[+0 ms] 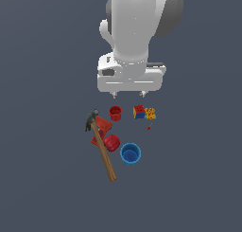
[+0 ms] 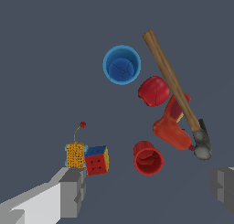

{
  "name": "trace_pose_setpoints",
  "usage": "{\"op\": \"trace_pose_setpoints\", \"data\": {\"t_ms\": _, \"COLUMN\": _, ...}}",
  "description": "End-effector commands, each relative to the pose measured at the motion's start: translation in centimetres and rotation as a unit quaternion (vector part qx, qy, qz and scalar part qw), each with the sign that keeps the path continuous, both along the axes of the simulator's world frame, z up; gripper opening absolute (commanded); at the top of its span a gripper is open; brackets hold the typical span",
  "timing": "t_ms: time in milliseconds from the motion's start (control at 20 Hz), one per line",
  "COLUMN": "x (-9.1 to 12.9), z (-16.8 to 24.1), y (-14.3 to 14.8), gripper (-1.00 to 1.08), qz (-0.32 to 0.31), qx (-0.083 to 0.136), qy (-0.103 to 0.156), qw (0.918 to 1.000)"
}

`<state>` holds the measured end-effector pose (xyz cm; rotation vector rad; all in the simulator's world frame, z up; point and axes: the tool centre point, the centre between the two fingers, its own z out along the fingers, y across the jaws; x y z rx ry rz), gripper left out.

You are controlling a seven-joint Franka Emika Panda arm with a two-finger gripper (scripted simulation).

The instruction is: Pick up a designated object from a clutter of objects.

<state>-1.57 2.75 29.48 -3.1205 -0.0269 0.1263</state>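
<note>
The designated object is a small red cup (image 1: 115, 113) (image 2: 148, 158), standing upright on the dark floor at the near edge of the clutter of objects. My gripper (image 1: 127, 94) (image 2: 148, 186) hangs above it, open and empty. Its grey fingers (image 2: 73, 191) show on either side of the cup in the wrist view, well apart from it. The cup touches nothing around it.
A blue cup (image 1: 130, 153) (image 2: 121, 64) stands farther out. A wooden-handled hammer (image 1: 101, 146) (image 2: 171, 79) lies beside a red round piece (image 1: 111, 142) (image 2: 154, 91) and across a funnel-like red part (image 1: 103, 124) (image 2: 172, 127). Multicoloured blocks (image 1: 144, 113) (image 2: 87, 158) and a tiny red pin (image 1: 149, 128) sit beside the cup.
</note>
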Motion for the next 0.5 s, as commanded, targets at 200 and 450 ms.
{"op": "trace_pose_setpoints", "data": {"t_ms": 200, "x": 0.2, "z": 0.1, "y": -0.5, "gripper": 1.00, "qz": 0.000, "qx": -0.003, "qy": -0.002, "qw": 1.0000}}
{"op": "trace_pose_setpoints", "data": {"t_ms": 450, "x": 0.7, "z": 0.3, "y": -1.8, "gripper": 1.00, "qz": 0.002, "qx": -0.010, "qy": -0.008, "qw": 0.9999}}
